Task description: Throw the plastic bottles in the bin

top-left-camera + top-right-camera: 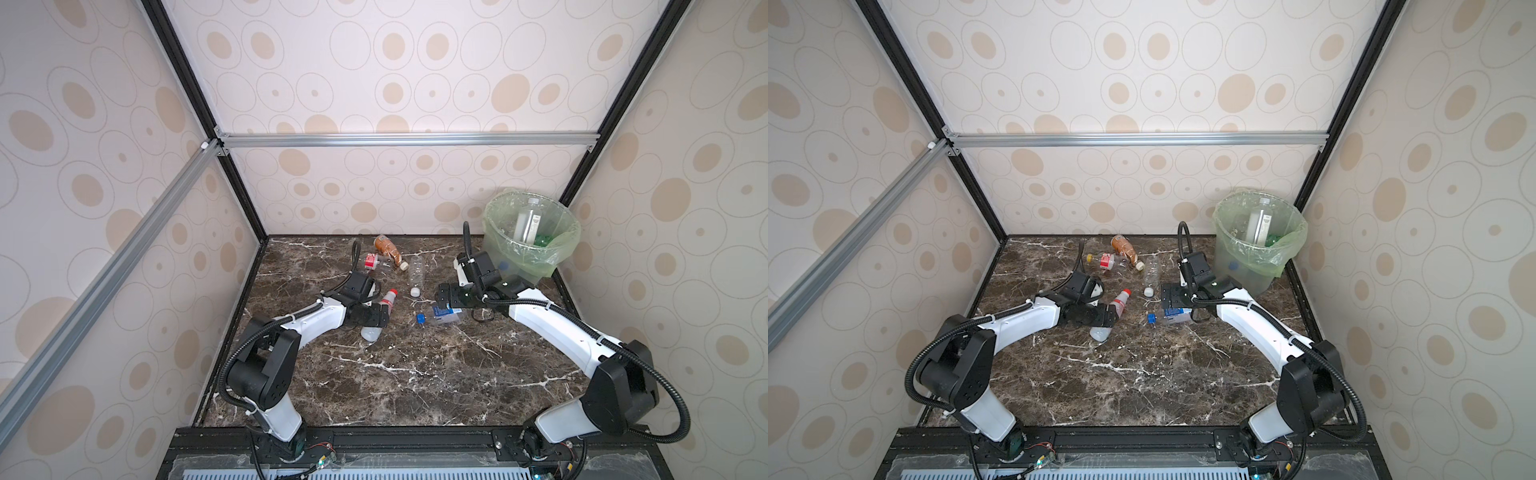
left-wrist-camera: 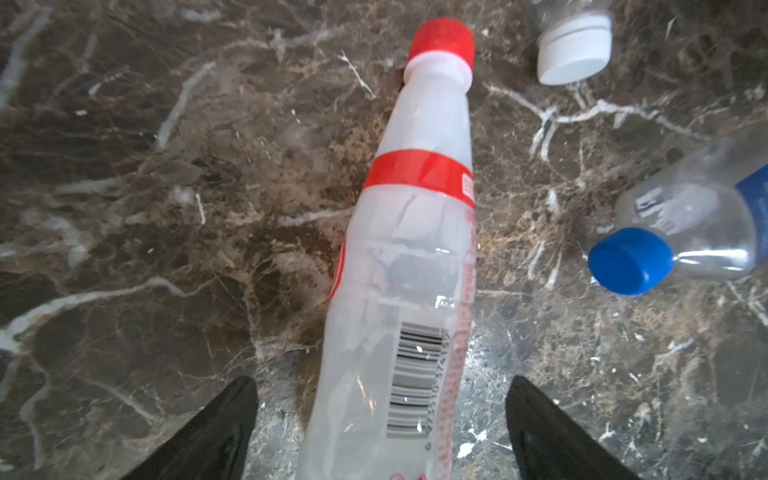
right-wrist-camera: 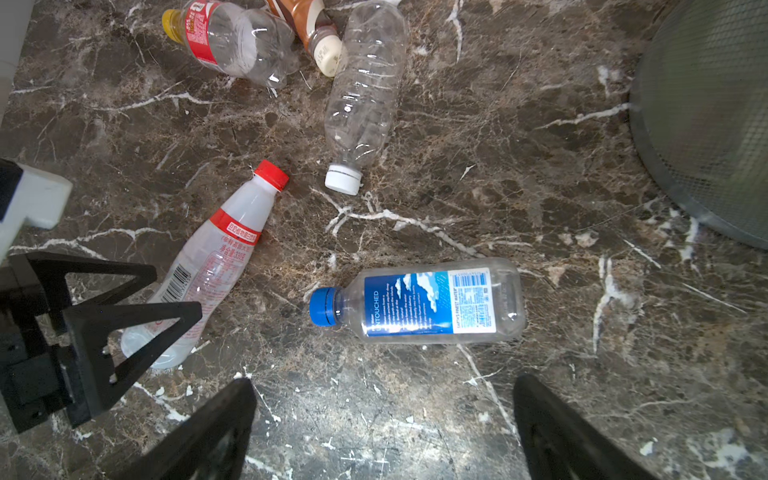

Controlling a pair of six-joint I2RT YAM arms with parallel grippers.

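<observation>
Several plastic bottles lie on the marble table. A milky red-capped bottle point(image 2: 407, 249) point(image 1: 382, 311) lies between the fingers of my left gripper point(image 2: 382, 386) point(image 1: 384, 316), which is open with a gap on each side. A blue-capped, blue-labelled bottle point(image 3: 432, 303) point(image 1: 446, 316) lies just ahead of my right gripper point(image 3: 382, 386) point(image 1: 440, 298), open and empty above the table. Farther back lie a clear white-capped bottle point(image 3: 365, 91) point(image 1: 417, 272), a brown bottle point(image 1: 386, 249) and a red-labelled, yellow-capped bottle point(image 3: 232, 41). The bin point(image 1: 498, 245) point(image 1: 1229, 245) stands at the back right with bottles inside.
Patterned walls and black frame posts enclose the table on three sides. The right arm's wrist is close beside the bin's wall point(image 3: 706, 124). The front half of the marble table point(image 1: 415, 382) is nearly bare.
</observation>
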